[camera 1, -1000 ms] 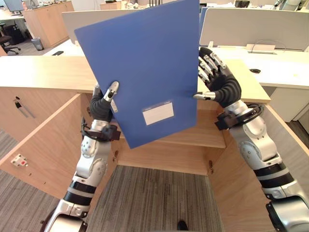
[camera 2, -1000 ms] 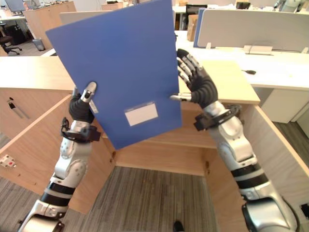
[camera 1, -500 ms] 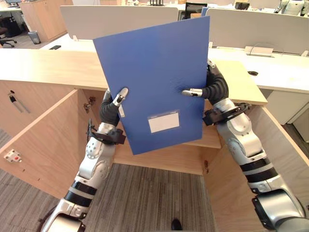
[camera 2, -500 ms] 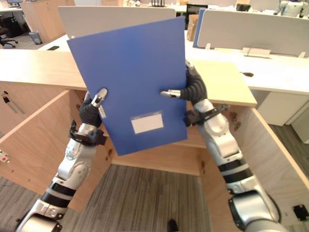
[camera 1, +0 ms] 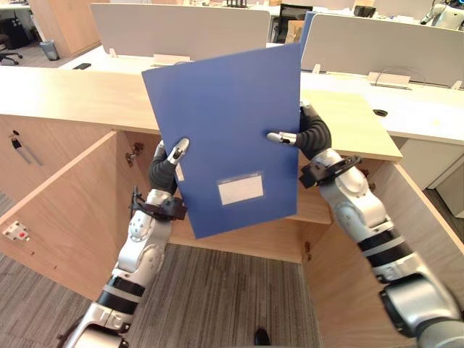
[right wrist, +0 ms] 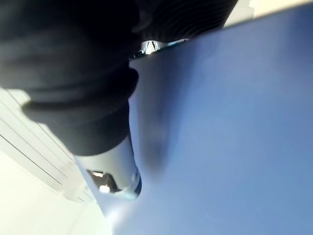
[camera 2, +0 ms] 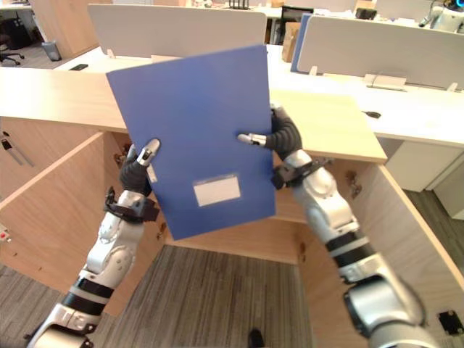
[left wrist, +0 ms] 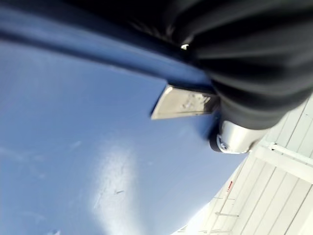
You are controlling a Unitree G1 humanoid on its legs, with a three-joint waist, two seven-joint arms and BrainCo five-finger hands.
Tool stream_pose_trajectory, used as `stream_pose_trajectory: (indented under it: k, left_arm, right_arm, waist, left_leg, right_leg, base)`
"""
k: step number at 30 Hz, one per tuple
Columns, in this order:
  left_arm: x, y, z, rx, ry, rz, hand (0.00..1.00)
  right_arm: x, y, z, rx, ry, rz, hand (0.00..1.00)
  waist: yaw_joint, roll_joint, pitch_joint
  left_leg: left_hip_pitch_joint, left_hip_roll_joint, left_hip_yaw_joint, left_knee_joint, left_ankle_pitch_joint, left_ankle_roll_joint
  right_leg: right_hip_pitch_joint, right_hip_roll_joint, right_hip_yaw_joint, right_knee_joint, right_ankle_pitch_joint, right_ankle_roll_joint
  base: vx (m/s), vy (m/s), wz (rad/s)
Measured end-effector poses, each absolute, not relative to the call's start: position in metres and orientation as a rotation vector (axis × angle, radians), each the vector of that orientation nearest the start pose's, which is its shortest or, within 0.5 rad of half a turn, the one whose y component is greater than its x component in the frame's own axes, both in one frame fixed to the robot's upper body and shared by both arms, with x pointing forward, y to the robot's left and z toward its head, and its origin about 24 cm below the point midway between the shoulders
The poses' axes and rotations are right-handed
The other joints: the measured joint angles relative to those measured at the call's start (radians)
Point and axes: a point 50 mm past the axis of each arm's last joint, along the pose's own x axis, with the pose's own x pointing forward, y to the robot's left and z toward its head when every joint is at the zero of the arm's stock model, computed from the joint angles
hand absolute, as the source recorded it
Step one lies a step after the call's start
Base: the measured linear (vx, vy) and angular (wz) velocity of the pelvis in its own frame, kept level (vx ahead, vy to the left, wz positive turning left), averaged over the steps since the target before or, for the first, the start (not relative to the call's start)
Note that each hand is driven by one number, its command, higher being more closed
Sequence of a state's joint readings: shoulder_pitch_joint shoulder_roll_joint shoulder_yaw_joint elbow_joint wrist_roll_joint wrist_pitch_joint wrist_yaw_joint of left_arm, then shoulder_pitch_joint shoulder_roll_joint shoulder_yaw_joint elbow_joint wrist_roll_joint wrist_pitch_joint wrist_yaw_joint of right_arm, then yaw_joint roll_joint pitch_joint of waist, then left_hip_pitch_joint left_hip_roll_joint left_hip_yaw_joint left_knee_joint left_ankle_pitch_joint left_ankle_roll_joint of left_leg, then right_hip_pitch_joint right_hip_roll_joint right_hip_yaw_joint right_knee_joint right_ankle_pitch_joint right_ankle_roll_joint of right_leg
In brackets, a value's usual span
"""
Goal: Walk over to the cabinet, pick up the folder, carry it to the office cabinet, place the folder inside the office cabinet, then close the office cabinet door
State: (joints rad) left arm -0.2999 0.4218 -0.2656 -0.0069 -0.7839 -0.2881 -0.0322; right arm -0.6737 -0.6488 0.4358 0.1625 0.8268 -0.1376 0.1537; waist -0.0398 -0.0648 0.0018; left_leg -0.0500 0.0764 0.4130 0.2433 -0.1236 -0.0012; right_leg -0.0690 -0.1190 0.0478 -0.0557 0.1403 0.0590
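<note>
Blue folder (camera 1: 225, 138): held upright and slightly tilted in the air, in front of the open cabinet, between both hands.
Label (camera 1: 241, 190): a white rectangle on the folder's lower front.
Left hand (camera 1: 164, 170): grasping the folder's lower left edge, with the thumb on the front and the fingers behind the sheet.
Right hand (camera 1: 315, 135): closing on the folder's right edge higher up, with the thumb pressed on the front and the fingers behind.
Cabinet (camera 1: 80, 98): low and of pale wood. Its top runs behind the folder, and it is open below.
Left door (camera 1: 69, 206): swung wide toward the robot, just beside the left arm.
Right door (camera 1: 428, 217): swung out as well, just beside the right arm.
Shelf (camera 1: 313, 210): inside the cabinet, showing past the folder's lower right corner.
In the way: the folder hides most of the opening, and the two doors flank the arms.
Handle (camera 1: 19, 147): metal, on the neighbouring wooden front to the left.
Desk (camera 1: 428, 109): white, behind the cabinet.
Partitions (camera 1: 181, 29): grey, standing along the desk.
Floor (camera 1: 217, 297): grey striped carpet between the doors.
</note>
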Motion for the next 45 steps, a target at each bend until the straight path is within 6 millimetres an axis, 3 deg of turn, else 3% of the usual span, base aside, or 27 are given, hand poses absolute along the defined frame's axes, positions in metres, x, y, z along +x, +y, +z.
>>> stream_pose_trajectory:
  k: [8,9,11,17,20,24,31,33,34,37,40,45]
  left_arm:
    - [0.29,0.155,0.138,-0.351,-0.395,-0.396,1.0]
    - [0.29,0.153,0.138,-0.351,-0.391,-0.406,0.0]
    - [0.289,0.152,0.137,-0.362,-0.387,-0.425,0.0]
    - [0.288,0.15,0.137,-0.392,-0.386,-0.484,0.0]
    - [0.286,0.148,0.131,-0.407,-0.361,-0.499,0.0]
    - [0.274,0.152,0.107,-0.452,-0.284,-0.464,0.0]
    - [0.247,0.159,0.061,-0.504,-0.128,-0.39,0.0]
    - [0.241,0.169,0.046,-0.509,-0.088,-0.32,0.0]
    - [0.234,0.187,0.028,-0.484,-0.028,-0.221,0.0]
    - [0.214,0.215,-0.006,-0.437,0.108,-0.068,0.0]
    - [0.197,0.219,-0.025,-0.414,0.2,-0.026,0.0]
    - [0.165,0.219,-0.069,-0.319,0.444,-0.012,0.0]
  right_arm:
    - [0.333,-0.152,0.183,0.103,-0.26,0.644,1.0]
    - [0.332,-0.153,0.178,0.124,-0.244,0.645,1.0]
    - [0.329,-0.156,0.168,0.16,-0.208,0.643,1.0]
    - [0.305,-0.162,0.104,0.25,0.016,0.657,1.0]
    - [0.292,-0.162,0.088,0.3,0.058,0.653,1.0]
    - [0.277,-0.158,0.07,0.386,0.086,0.642,1.0]
    - [0.247,-0.164,0.039,0.379,0.177,0.616,1.0]
    - [0.24,-0.173,0.034,0.374,0.196,0.596,1.0]
    - [0.235,-0.178,0.039,0.375,0.17,0.615,1.0]
    - [0.236,-0.184,0.062,0.282,0.076,0.677,1.0]
    - [0.237,-0.193,0.068,0.128,0.071,0.695,1.0]
    - [0.233,-0.208,0.05,-0.111,0.199,0.73,1.0]
  waist:
    - [0.004,-0.014,-0.006]
    - [0.004,-0.014,-0.006]
    - [0.006,-0.014,-0.006]
    - [0.019,-0.015,-0.005]
    - [0.017,-0.015,-0.005]
    - [0.008,-0.013,-0.004]
    - [0.011,-0.01,0.014]
    - [0.012,-0.008,0.016]
    - [0.009,-0.006,0.017]
    - [0.005,-0.003,0.02]
    - [0.014,-0.002,0.021]
    - [0.033,0.01,0.028]
  left_leg:
    - [0.0,0.0,-0.021,-0.013,0.001,-0.003]
    - [0.001,0.0,-0.024,-0.013,0.0,-0.003]
    - [0.002,0.002,-0.027,-0.013,0.0,-0.004]
    - [0.001,0.01,-0.027,-0.012,0.0,-0.008]
    - [0.001,0.011,-0.027,-0.013,0.001,-0.01]
    - [0.002,0.01,-0.026,-0.013,0.001,-0.011]
    - [0.01,0.007,-0.026,-0.023,0.001,-0.012]
    - [0.018,0.005,-0.026,-0.03,0.001,-0.012]
    - [0.018,0.005,-0.027,-0.032,0.0,-0.012]
    - [0.019,0.003,-0.028,-0.036,0.001,-0.013]
    - [0.021,-0.003,-0.031,-0.044,0.001,-0.012]
    - [0.02,-0.011,-0.047,-0.051,0.005,-0.008]
  right_leg:
    - [0.011,0.002,-0.017,-0.011,0.001,0.0]
    - [0.013,0.003,-0.018,-0.012,0.001,0.0]
    - [0.015,0.004,-0.018,-0.012,0.001,0.0]
    - [0.018,0.007,-0.018,-0.019,0.0,-0.001]
    - [0.02,0.009,-0.018,-0.021,0.0,-0.001]
    - [0.021,0.011,-0.017,-0.024,0.0,-0.001]
    - [0.022,0.011,-0.017,-0.014,-0.01,-0.009]
    - [0.021,0.01,-0.017,0.0,-0.022,-0.011]
    - [0.016,0.01,-0.017,0.008,-0.029,-0.008]
    - [0.014,0.009,-0.018,0.013,-0.034,-0.004]
    - [0.014,0.006,-0.021,0.014,-0.036,-0.001]
    - [0.016,-0.001,-0.049,0.02,-0.039,0.002]
  base:
    - [0.05,0.025,0.07]
    - [0.03,0.025,0.06]
    - [0.01,0.011,0.02]
    - [0.0,0.0,0.0]
    - [0.0,0.0,0.0]
    - [0.0,0.0,0.0]
    - [0.0,0.0,0.0]
    - [0.0,0.0,0.0]
    - [0.0,0.0,0.0]
    - [0.01,0.005,0.01]
    - [0.04,0.02,0.05]
    - [0.04,0.017,0.11]
